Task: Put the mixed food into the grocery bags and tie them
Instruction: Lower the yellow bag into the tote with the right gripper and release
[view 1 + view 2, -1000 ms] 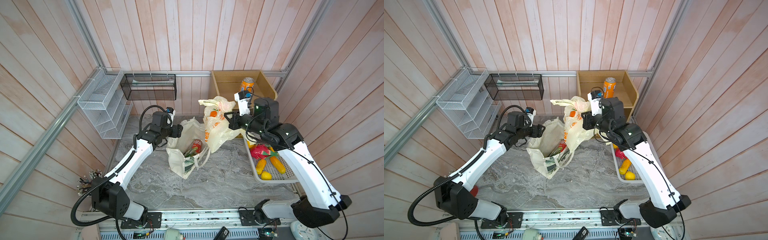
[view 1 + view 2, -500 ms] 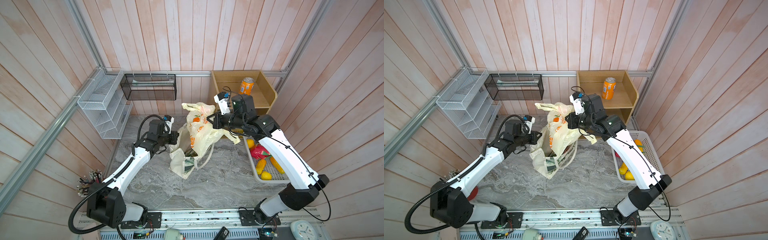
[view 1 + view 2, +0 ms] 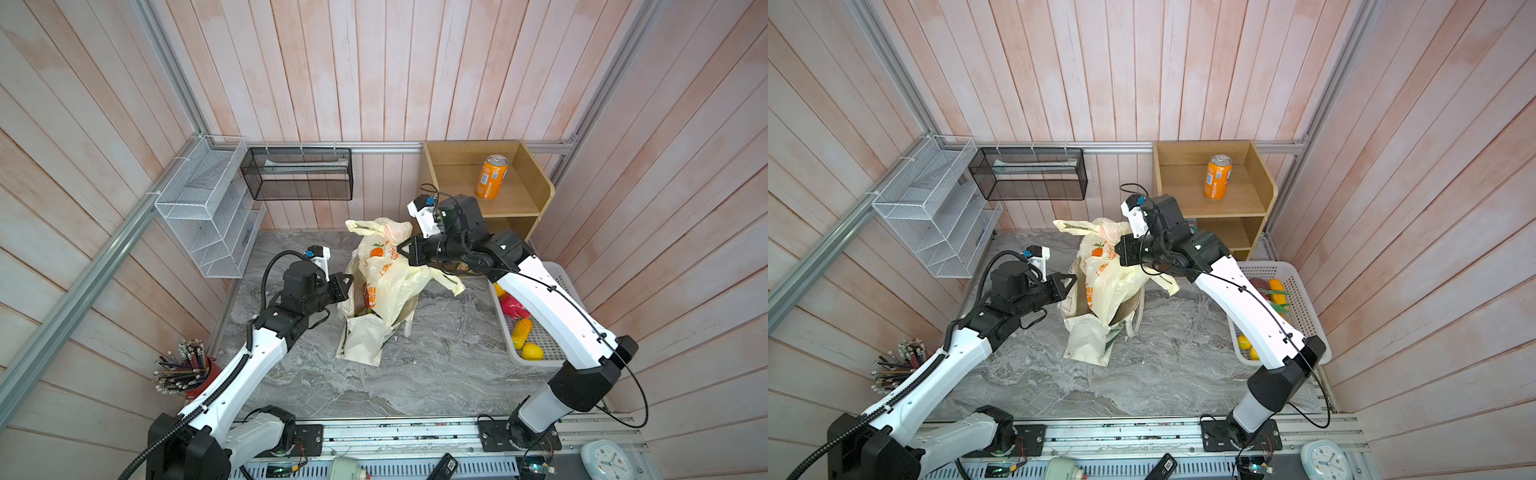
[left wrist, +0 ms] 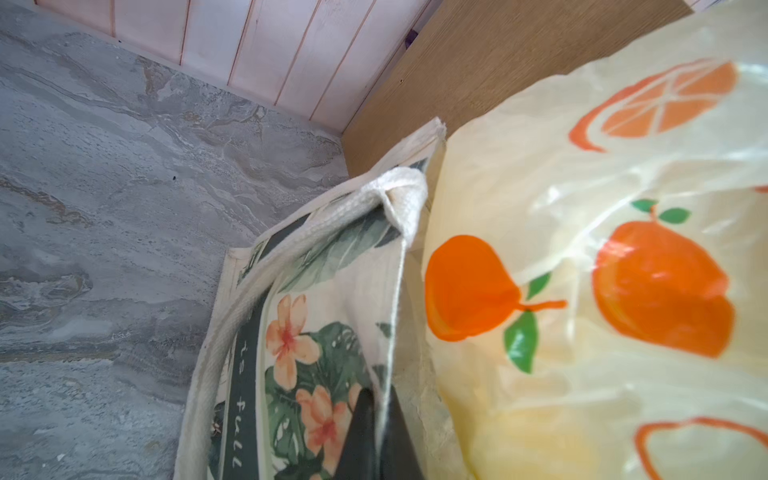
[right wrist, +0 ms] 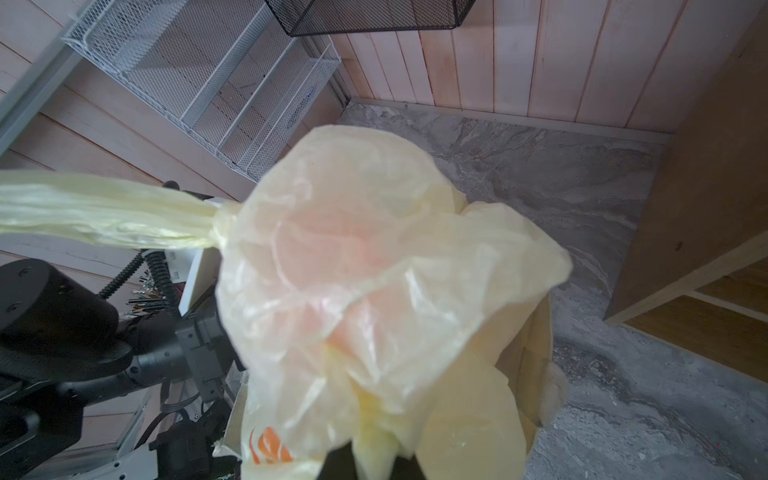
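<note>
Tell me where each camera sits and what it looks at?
Top views: high in front, looking down on table, left arm, right arm, plastic bag, canvas tote.
Left wrist: rides the left arm, facing the tote's flowered side; left tool pinches its rim.
Right wrist: rides the right arm, facing the plastic bag that the right tool grips.
Shared: both wrist views show the plastic bag.

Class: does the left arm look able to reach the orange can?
Probably not: left gripper, shut on the canvas tote, has the plastic bag and right gripper between it and the can.
</note>
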Robot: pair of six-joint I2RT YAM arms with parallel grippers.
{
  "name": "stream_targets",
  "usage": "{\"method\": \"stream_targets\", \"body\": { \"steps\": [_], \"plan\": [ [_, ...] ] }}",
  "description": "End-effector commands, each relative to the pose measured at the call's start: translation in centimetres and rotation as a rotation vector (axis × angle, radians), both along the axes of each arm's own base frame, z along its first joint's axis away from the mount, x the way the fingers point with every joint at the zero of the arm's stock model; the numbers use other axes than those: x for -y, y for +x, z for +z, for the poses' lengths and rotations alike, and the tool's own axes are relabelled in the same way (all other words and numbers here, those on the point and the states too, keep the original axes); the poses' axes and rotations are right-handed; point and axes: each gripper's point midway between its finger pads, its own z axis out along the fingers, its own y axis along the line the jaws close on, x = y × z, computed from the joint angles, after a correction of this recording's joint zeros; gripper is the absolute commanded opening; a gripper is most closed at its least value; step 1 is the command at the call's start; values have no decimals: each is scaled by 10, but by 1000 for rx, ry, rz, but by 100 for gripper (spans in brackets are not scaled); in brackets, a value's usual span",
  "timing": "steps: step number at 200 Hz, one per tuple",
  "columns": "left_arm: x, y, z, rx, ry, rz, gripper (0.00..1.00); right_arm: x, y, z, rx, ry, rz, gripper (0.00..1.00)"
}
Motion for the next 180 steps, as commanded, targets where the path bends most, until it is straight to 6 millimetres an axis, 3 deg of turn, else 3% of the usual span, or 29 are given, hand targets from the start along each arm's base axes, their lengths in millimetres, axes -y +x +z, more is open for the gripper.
{"method": "stream_targets", "body": {
  "steps": [1, 50, 100, 180],
  "plan": [
    [4, 7, 28, 104, -62, 1, 0, -5, 6, -36, -45, -103, -42, 0],
    [7, 8, 22, 108, -61, -12, 0, -26, 12, -85, -51, -274, -88, 0],
    [9, 7, 22, 114, -61, -26, 0, -52, 9, -162, -200, -308, -31, 0],
    [5, 8, 18, 119, -54, -7, 0, -54, -11, -283, -429, -448, 25, 0]
  ]
}}
